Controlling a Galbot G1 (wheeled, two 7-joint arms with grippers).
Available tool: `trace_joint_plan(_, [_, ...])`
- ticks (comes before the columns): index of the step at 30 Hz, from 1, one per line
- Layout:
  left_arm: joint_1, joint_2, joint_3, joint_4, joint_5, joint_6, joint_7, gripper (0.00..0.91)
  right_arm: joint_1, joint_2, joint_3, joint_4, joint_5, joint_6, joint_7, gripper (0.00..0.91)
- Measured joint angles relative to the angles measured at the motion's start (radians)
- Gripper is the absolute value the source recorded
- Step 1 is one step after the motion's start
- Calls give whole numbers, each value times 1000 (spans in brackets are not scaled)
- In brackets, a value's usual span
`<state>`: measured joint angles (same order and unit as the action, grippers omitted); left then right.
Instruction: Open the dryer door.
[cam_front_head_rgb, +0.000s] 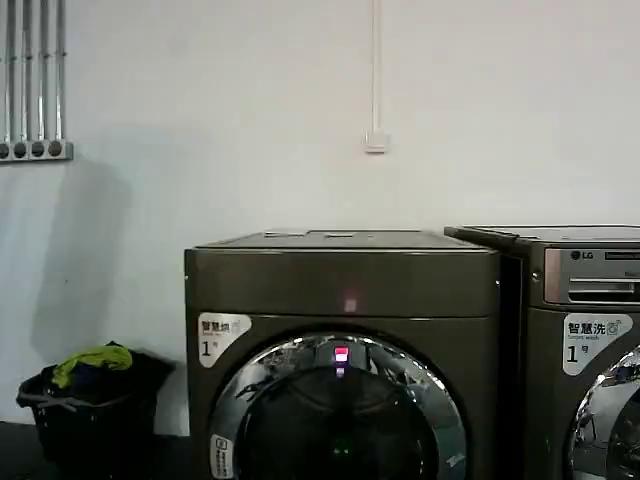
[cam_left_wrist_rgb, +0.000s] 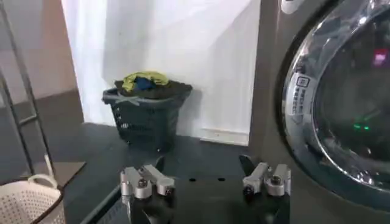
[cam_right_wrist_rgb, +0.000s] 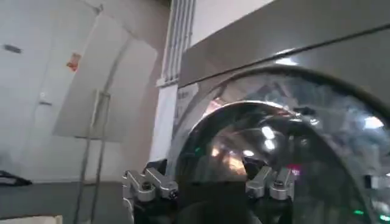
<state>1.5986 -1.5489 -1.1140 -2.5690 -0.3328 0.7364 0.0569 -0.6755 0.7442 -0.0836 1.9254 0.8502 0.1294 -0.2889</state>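
Dryer (cam_front_head_rgb: 340, 290) stands centre against the wall, LG machine (cam_front_head_rgb: 585, 340) just beside it. Dryer door (cam_front_head_rgb: 338, 415) shut, flush on the dryer front. Laundry basket (cam_front_head_rgb: 90, 405) on the floor. Right gripper (cam_right_wrist_rgb: 208, 182) spread wide, near the door glass. Left gripper (cam_left_wrist_rgb: 205, 179) spread wide, empty, beside the dryer.

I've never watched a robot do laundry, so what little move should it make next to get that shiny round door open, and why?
Probably ease the right tool closer to the chrome-ringed, dark-glass dryer door. Its fingers are open with nothing between them, and the door is still closed on the dark bronze-grey dryer. The left tool hangs open beside the machine, holding nothing.
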Motion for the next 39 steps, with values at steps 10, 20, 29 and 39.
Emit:
trace_joint_plan(10, [11,-34,-22,0,-11,-24,-15,907,190,103,-183,-156,55,10,-64,907])
trace_joint_plan(20, [18,-54,-24,0,-14,-58,-19,907,319,209,-310,-360,85,51,-180,907])
trace_joint_plan(29, [27,-60,-33,0,-25,-69,-20,907,396,306,-365,-504,126,58,-217,907])
trace_joint_plan(39, [35,-60,-42,0,-28,-73,-21,907,472,390,-412,-625,175,61,-273,907])
